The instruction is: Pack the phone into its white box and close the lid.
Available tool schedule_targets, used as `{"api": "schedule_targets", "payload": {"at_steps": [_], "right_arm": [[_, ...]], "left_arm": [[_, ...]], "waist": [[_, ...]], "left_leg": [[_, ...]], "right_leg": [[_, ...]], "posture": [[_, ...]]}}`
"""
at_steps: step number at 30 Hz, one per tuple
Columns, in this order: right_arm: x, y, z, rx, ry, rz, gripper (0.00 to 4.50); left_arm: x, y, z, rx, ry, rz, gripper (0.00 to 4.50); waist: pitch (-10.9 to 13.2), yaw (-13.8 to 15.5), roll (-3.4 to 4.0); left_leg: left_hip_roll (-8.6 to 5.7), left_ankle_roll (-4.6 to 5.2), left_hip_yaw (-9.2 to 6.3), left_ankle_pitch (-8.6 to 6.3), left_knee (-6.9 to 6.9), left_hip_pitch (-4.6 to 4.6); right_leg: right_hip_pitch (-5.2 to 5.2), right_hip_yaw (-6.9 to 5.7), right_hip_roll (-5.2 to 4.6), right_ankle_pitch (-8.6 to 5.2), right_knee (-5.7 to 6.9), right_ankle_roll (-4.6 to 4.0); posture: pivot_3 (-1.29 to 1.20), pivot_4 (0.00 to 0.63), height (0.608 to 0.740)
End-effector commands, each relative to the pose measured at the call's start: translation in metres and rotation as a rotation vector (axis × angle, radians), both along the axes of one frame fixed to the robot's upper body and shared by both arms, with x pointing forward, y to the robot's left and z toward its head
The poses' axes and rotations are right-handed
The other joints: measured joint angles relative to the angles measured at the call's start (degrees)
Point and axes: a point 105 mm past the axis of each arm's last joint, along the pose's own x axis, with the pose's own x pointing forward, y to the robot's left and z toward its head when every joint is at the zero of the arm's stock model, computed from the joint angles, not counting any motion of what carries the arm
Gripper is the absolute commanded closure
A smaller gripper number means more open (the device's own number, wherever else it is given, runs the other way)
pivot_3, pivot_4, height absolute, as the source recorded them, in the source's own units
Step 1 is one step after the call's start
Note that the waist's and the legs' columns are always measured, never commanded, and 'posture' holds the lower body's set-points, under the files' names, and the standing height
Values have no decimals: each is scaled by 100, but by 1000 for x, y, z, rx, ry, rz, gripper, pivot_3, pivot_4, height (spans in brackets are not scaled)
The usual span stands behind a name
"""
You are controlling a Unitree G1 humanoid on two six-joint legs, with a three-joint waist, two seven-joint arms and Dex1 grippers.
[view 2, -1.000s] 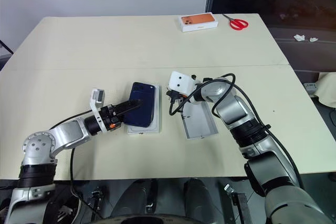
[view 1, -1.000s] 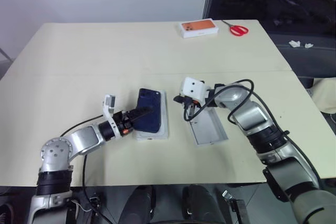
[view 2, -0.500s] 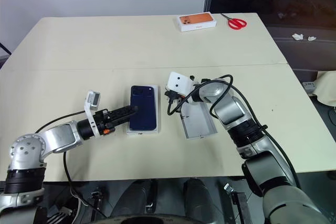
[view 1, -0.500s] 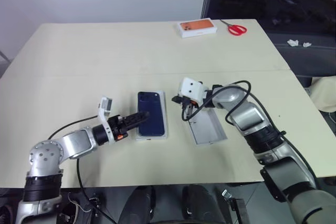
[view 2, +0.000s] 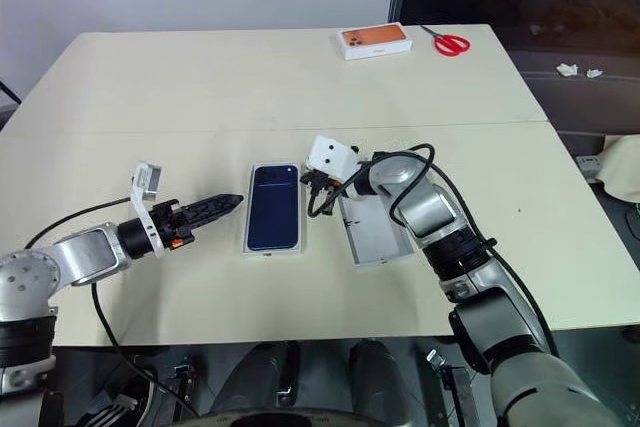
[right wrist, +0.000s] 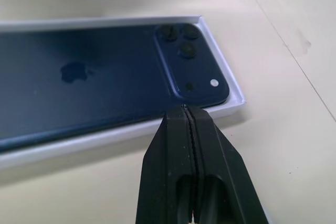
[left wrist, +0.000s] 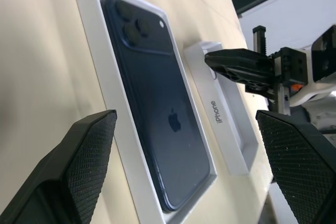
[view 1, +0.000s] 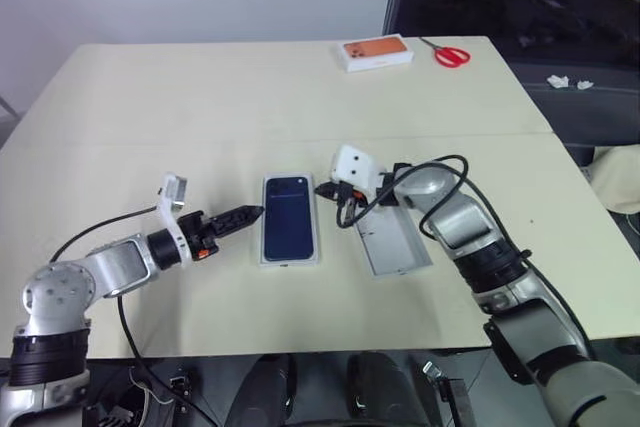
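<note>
The dark navy phone (view 1: pixel 288 219) lies flat, back up, inside its white box (view 2: pixel 274 248) at the table's middle. The camera cluster (right wrist: pixel 190 61) sits at the far end. My left gripper (view 1: pixel 243 214) hangs just left of the box, open, its fingers (left wrist: pixel 79 171) spread wide with nothing between them. My right gripper (right wrist: pixel 184 110) is shut and empty, its tip at the box's right rim near the camera corner. The lid (view 1: pixel 396 242) lies open side up on the table, right of the box, partly under my right arm.
An orange-topped white box (view 1: pixel 378 51) and red-handled scissors (view 1: pixel 453 54) lie at the table's far edge. A seam (view 1: pixel 150 141) runs across the tabletop behind the work area. Dark floor lies beyond the table's right edge.
The left gripper has drawn back to the left, away from the phone, which now lies flat in the box instead of tilted. The right gripper has shifted left to the box's rim.
</note>
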Motion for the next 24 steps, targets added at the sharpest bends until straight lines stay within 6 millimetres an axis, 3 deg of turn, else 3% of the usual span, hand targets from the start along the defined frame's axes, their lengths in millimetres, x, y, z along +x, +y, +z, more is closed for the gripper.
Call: {"api": "schedule_targets", "payload": {"at_steps": [1, 8, 11, 18, 21, 24], "right_arm": [[-10, 14, 20, 141, 21, 36, 4500], [-22, 32, 3, 149, 56, 48, 4500], [-25, 36, 2, 156, 62, 52, 4500], [-27, 39, -2, 144, 60, 60, 4500], [-28, 38, -13, 108, 62, 57, 4500], [-28, 38, -14, 110, 70, 51, 4500]], "left_arm": [[4, 13, 22, 13, -123, 35, 34], [1, 23, 29, 65, -232, 23, 34], [2, 18, 34, 46, -243, 22, 849], [1, -4, 29, 31, -228, -19, 4328], [5, -27, 18, 51, -214, -46, 4425], [5, -34, 13, 57, -210, -58, 4425]], "waist": [[0, -1, 0], [2, -10, 3], [2, 5, 3], [2, -4, 3], [2, 11, 3], [2, 4, 2]], "left_leg": [[0, 1, 0, 0, 0, 0], [1, 3, 1, -2, -7, 0], [1, 4, 1, -3, -7, 0], [1, 5, 1, -3, -7, 0], [1, 5, 1, -3, -7, 0], [-1, 5, 1, -3, -4, 0]], "right_leg": [[-1, 0, 0, 0, 0, 0], [-4, 1, -1, 0, -2, -1], [-4, 1, -2, 0, -2, -1], [-5, 0, -2, 0, -2, 0], [-3, 0, -2, 0, -2, 0], [-1, 0, -2, 0, -2, 1]], "posture": [[0, 150, 740], [0, 150, 740], [0, 150, 740], [0, 150, 740], [0, 150, 740], [0, 150, 740]]}}
